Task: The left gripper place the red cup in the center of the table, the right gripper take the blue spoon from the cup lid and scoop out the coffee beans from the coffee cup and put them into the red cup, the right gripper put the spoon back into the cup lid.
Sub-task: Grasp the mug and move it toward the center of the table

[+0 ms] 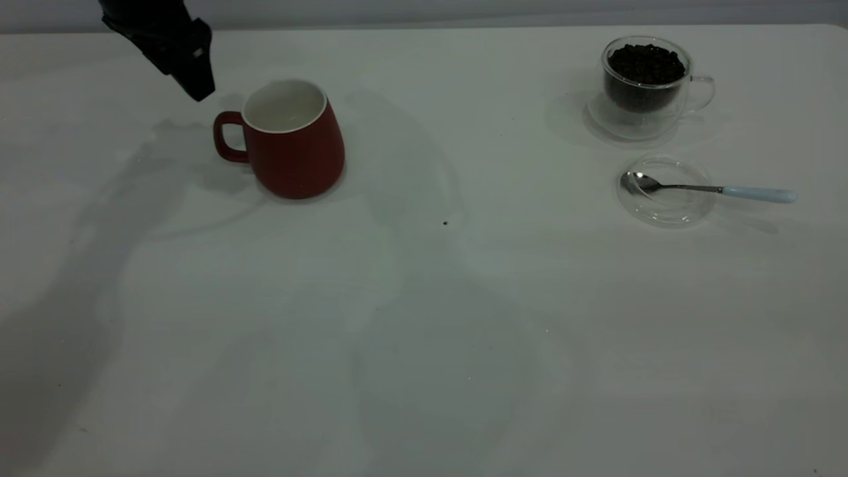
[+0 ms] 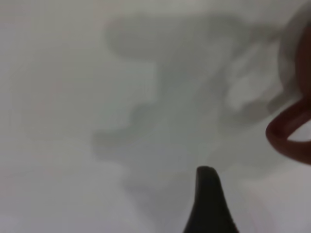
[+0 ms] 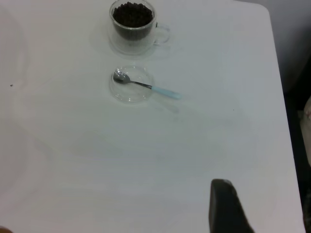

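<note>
Blue spoon rests bowl-down in the cup lid; beside the red cup, left gripper hovers, finger spread indiscernible.

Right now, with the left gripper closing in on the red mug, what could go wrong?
1. The left gripper hangs by the handle of the red mug; a slightly off approach could push or tip the mug instead of gripping it.
2. The spoon lies with only its bowl in the clear lid; picking it up by the handle may drag the lid along.
3. The glass cup is full of beans, so scooping may spill some.
</note>
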### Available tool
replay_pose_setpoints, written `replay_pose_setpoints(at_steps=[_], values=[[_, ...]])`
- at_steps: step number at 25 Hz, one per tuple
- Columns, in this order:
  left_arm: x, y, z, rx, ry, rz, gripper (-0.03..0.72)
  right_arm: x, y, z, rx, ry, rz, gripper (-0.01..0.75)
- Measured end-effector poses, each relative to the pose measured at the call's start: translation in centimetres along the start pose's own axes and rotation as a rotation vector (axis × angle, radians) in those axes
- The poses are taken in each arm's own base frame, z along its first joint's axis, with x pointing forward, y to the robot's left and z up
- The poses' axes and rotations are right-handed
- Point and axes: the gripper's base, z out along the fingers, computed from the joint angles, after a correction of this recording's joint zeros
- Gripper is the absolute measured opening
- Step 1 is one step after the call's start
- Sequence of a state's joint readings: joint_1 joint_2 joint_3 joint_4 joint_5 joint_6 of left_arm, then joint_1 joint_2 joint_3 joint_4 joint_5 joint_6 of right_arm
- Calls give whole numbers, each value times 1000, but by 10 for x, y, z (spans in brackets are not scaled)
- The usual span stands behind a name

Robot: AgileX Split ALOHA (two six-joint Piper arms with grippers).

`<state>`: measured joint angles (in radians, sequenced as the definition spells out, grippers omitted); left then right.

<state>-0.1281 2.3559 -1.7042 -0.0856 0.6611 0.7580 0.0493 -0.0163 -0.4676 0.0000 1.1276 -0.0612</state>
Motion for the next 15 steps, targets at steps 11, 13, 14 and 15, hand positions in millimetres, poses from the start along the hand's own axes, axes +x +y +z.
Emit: replay_pose_setpoints(at_steps=[11,13,14,15], values=[[5,-16,1,129,80,495,587,0,0,0,0,0,0,415],[4,-15,2,119,77,513,587,0,0,0,0,0,0,415],[4,-14,2,113,73,517,587,0,0,0,0,0,0,415],[2,-13,2,109,69,524,587,0,0,0,0,0,0,415]])
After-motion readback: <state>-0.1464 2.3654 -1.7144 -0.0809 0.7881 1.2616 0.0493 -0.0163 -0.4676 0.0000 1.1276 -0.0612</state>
